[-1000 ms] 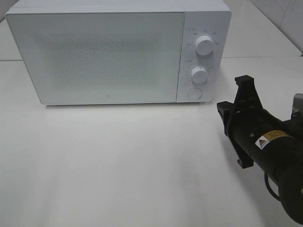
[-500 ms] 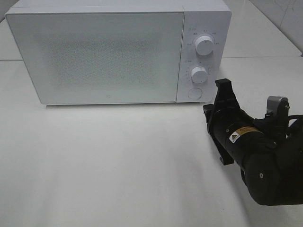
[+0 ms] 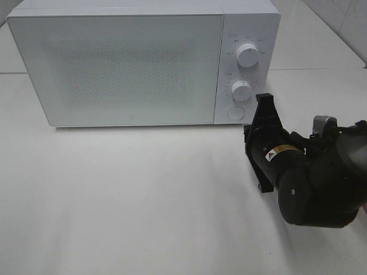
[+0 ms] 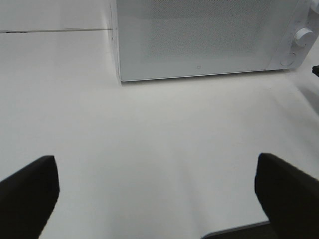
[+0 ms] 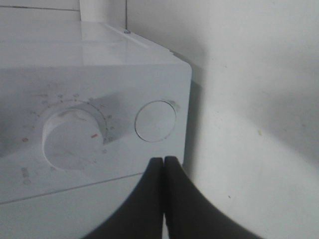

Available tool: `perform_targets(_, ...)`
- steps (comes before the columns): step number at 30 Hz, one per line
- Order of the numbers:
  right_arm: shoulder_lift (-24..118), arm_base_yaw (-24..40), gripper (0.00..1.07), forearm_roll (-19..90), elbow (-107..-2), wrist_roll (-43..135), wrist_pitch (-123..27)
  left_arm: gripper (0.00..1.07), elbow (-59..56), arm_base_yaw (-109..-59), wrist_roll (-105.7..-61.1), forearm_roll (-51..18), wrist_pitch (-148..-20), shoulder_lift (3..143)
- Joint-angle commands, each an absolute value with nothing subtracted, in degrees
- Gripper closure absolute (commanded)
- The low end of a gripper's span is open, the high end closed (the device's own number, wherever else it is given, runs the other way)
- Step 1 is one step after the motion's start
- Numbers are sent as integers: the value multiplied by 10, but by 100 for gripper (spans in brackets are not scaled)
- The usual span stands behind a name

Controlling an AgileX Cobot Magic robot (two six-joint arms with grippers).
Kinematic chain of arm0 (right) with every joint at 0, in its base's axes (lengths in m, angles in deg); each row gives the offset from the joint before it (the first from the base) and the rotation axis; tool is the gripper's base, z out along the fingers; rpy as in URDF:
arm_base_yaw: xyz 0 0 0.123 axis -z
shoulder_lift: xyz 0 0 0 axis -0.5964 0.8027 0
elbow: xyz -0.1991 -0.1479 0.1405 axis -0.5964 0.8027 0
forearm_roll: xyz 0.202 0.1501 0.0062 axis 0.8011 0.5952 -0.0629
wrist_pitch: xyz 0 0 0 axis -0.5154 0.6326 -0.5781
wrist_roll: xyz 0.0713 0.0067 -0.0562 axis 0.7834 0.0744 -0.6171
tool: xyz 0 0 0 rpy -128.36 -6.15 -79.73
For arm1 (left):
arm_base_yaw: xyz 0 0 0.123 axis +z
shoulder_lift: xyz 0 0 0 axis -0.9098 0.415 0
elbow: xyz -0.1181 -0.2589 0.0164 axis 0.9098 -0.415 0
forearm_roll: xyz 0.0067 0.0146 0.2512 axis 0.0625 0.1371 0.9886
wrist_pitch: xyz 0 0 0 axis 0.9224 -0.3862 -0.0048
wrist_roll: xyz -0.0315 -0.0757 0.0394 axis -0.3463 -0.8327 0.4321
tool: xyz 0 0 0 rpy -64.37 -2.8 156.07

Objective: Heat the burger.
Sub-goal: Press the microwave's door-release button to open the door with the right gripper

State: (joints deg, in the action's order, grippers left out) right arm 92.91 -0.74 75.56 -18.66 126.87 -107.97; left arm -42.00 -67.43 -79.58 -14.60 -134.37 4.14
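The burger is out of view in every frame. The white microwave (image 3: pixel 114 63) stands at the back of the table with its door closed; it also shows in the left wrist view (image 4: pixel 199 35). My right gripper (image 3: pixel 252 129) is shut with nothing in it, its tips (image 5: pixel 163 159) pointing at the round button (image 5: pixel 155 121) below the dials and just short of it. That button (image 3: pixel 235 113) sits at the bottom middle of the control panel. My left gripper (image 4: pixel 158 199) hangs open and empty over bare table in front of the microwave.
Two white dials (image 3: pixel 247 54) (image 3: pixel 241 90) sit above the button; the lower dial (image 5: pixel 72 138) is close to my right fingertips. The white table (image 3: pixel 143 200) spreads in front of the microwave. A tiled wall rises at the back right.
My right arm has swung left and forward, bringing the shut gripper from the table's right side up to the microwave's control panel. The left gripper has stayed open.
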Motion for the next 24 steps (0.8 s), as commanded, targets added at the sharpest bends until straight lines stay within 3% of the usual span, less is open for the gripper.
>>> perform_targets(1,931,5,107,750,-203,1260,-1068,7,-422,-673,-796,-149,-1346,43)
perform_targets(24,975,53,107,725,-295,1244,-1003,7,-422,-673,-796,-148,-1346,43)
